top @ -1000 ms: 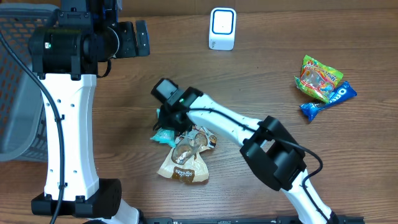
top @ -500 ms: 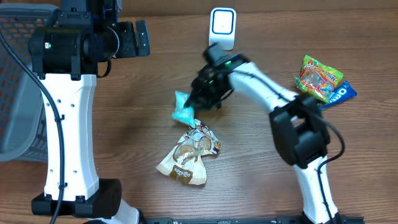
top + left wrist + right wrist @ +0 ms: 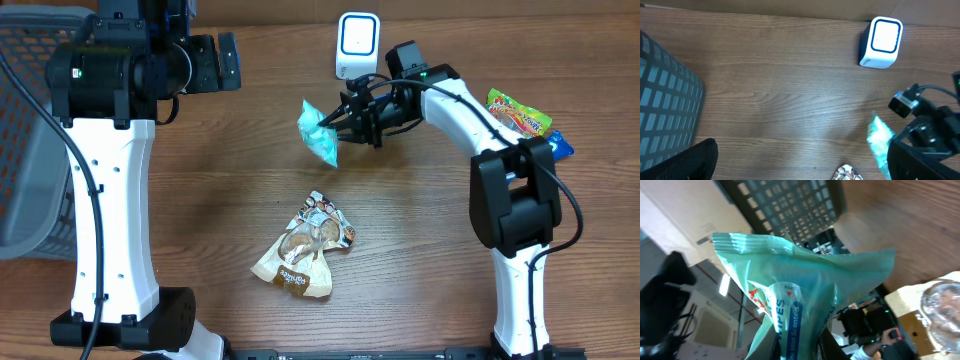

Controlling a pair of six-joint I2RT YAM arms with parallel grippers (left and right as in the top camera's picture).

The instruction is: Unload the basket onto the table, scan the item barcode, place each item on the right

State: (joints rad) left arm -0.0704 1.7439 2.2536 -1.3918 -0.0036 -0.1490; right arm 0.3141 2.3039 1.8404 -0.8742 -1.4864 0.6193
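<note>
Holding: the right gripper (image 3: 343, 124) is clamped on a crinkled teal plastic wipes packet (image 3: 318, 132), its jaws pinched together on one end of it.
Packet position: it hangs in the air above the brown wooden table (image 3: 200, 200), out beyond the fingertips. It is near the white box scanner with a blue-rimmed window (image 3: 358, 45) and does not touch it.
Packet face: in the right wrist view the packet (image 3: 795, 295) fills the frame, with its crimped seam on top and print reading "wipes scented". The barcode cannot be made out.
Left gripper: the left gripper (image 3: 230, 62) has its jaws spread wide apart with nothing between them. It is well apart from the packet, near the grey mesh basket (image 3: 25, 130).
Other items: a tan snack pouch (image 3: 297, 258) lies flat in the middle of the table. A green candy bag (image 3: 515, 120) and a blue Oreo pack (image 3: 555, 148) lie touching behind the right arm.
</note>
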